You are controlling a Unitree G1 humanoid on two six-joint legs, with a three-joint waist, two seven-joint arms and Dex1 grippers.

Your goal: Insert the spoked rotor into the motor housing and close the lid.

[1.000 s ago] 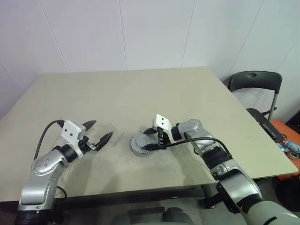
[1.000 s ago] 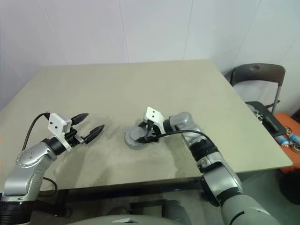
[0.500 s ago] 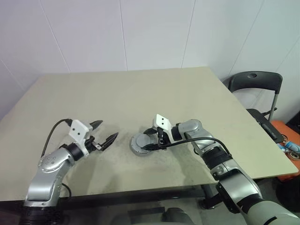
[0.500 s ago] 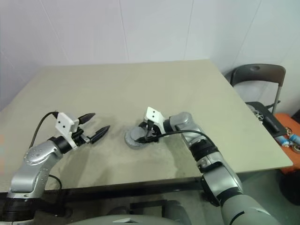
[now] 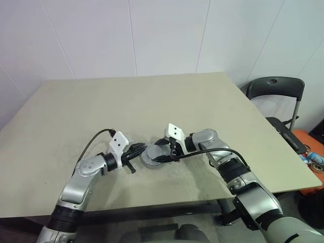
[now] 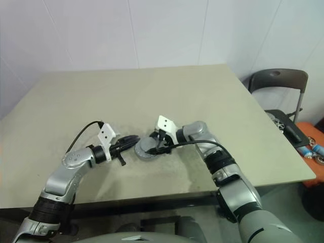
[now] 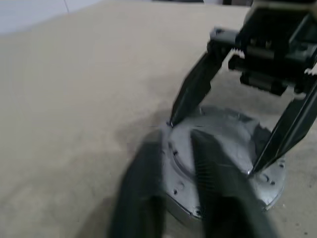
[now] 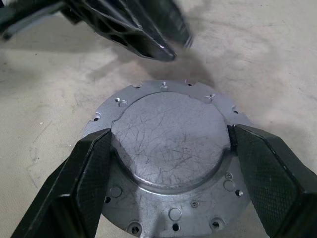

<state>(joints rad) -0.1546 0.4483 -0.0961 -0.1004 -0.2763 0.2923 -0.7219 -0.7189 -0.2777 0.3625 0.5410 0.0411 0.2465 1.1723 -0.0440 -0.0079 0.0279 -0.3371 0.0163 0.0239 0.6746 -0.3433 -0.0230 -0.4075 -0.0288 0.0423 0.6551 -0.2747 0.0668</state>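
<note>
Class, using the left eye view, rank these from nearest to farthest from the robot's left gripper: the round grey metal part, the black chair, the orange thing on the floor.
1. Grey metal part: right beside the left gripper, mid-table.
2. Black chair: past the table's right edge.
3. Orange thing: far right, on the floor.

We see soft, even room light — no glare on the table (image 5: 152, 96), faint shadows. The left gripper (image 7: 173, 198) blurs up close — elsewhere sharp.

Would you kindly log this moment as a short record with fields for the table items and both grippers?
table: beige, bears one round grey metal part
grey metal part: flat on table, notched flange, raised round centre
right gripper: fingers at either side of the raised centre
left gripper: shut, tips beside the part's rim
chair: beyond table's right edge
</note>
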